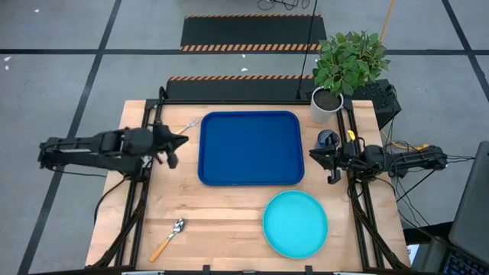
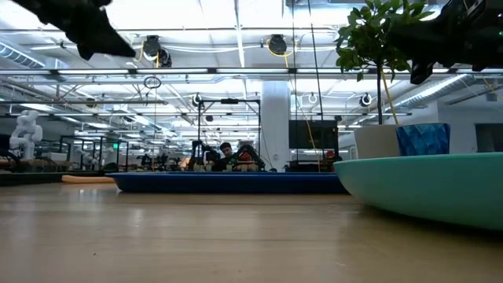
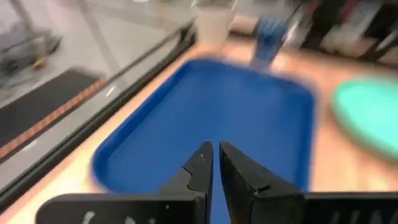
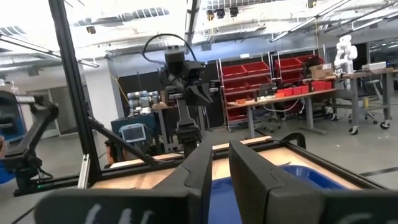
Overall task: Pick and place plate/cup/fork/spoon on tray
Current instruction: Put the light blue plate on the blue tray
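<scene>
The dark blue tray (image 1: 248,149) lies flat mid-table. The turquoise plate (image 1: 296,224) rests flat near the front right. The dark blue cup (image 1: 327,139) stands off the tray's right edge. The orange-handled fork (image 1: 191,124) lies by the tray's far left corner. The orange-handled spoon (image 1: 168,239) lies at the front left. My left gripper (image 1: 179,141) hovers at the tray's left edge, shut and empty; its wrist view (image 3: 216,149) looks across the tray (image 3: 211,118). My right gripper (image 1: 313,153) hovers at the tray's right edge beside the cup, slightly open and empty (image 4: 221,152).
A white plant pot (image 1: 326,105) with a green plant stands at the far right corner behind the cup. Bare wood shows between the spoon and the plate. In the low view the plate (image 2: 424,185) is near and the tray (image 2: 228,182) lies behind it.
</scene>
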